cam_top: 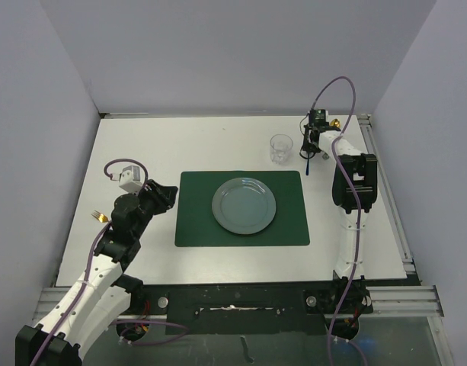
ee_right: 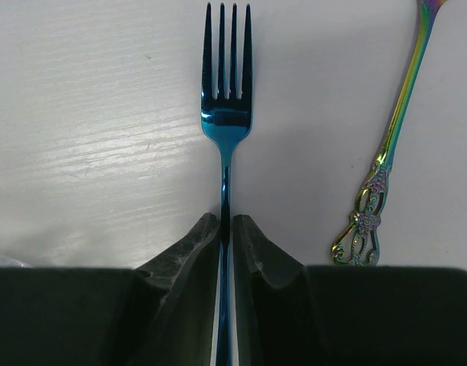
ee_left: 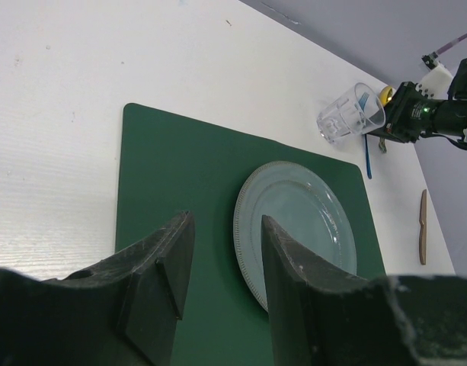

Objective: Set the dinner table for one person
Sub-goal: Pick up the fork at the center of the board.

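Surface [cam_top: 218,145]: white, under both arms; carries every item.
Left claw [ee_left: 226,229]: spread, empty, raised at the left edge of the placemat [ee_left: 180,175]. Risk: rucks or drags the mat if lowered here, shifting the plate [ee_left: 302,221] at its centre.
Glass [cam_top: 280,148]: upright, just beyond the mat's far right corner, near the right arm. Risk: tips over on a wide sweep of that arm.
Right claw [ee_right: 224,221]: nearly pressed together around the handle of the blue fork [ee_right: 226,122]; cannot tell whether pinching or slack. Risk: slips or twists from so thin a hold, lands askew.
Ornate utensil [ee_right: 379,177]: iridescent, just right of the fork, apart from it. Risk: gets knocked by the claw.
Markings: no brand, label or writing legible.
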